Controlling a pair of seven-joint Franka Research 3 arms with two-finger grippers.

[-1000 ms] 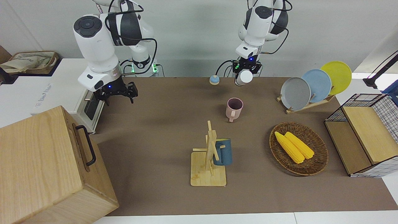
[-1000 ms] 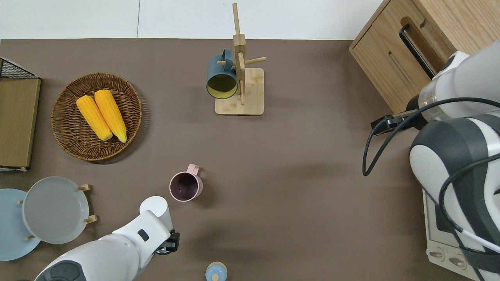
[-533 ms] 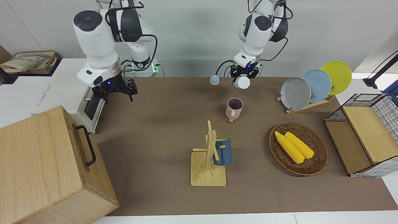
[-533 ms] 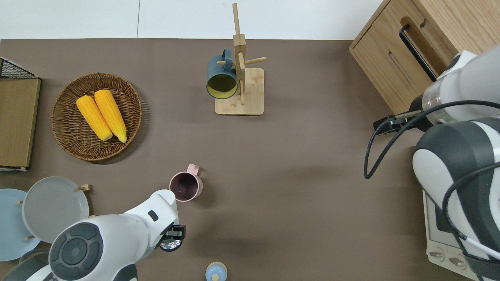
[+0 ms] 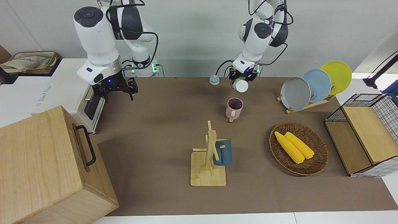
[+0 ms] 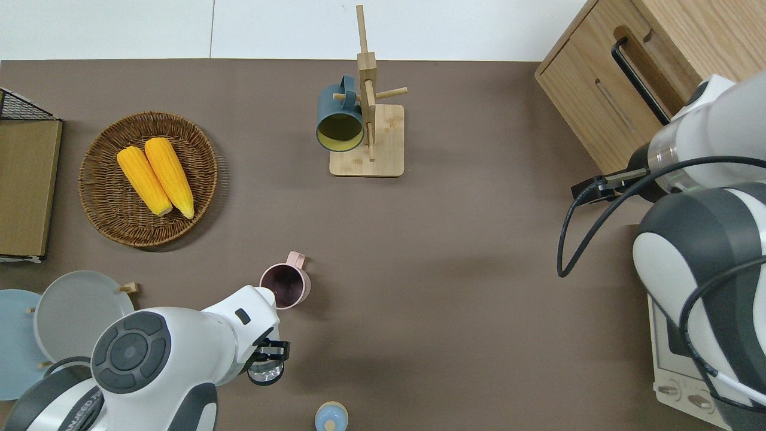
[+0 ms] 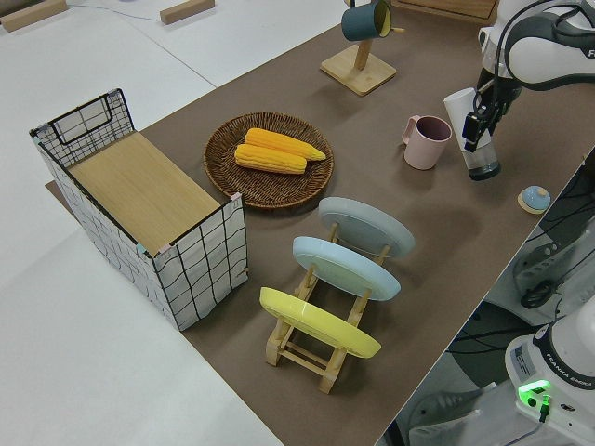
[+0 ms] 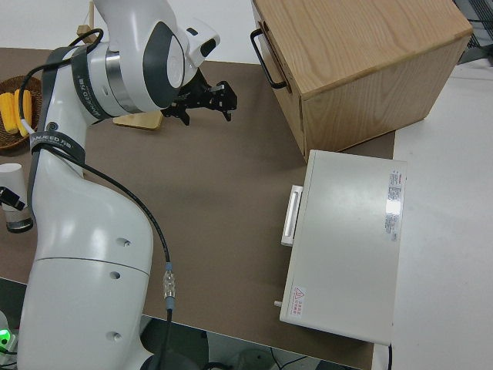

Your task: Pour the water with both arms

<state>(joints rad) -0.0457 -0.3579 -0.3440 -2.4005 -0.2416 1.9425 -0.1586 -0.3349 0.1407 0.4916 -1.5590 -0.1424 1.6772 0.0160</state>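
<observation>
My left gripper (image 5: 242, 77) is clamped on a white bottle (image 7: 467, 133) and carries it in the air just beside the pink mug (image 6: 285, 287), on the side nearer to me; the bottle leans with its mouth toward the mug's rim. From overhead my own forearm covers nearly all of the bottle, so only its clear base (image 6: 264, 373) and a white edge at the mug's rim peek out, and I cannot tell whether any water is running. The mug stands upright on the brown table mat (image 6: 455, 251), handle turned away from me, its inside dark. The bottle's small blue cap (image 5: 214, 80) sits on the mat close to my bases. My right gripper (image 5: 114, 91) hangs with its fingers spread and nothing between them, near the white oven (image 8: 345, 243); overhead, it shows beside the wooden box.
</observation>
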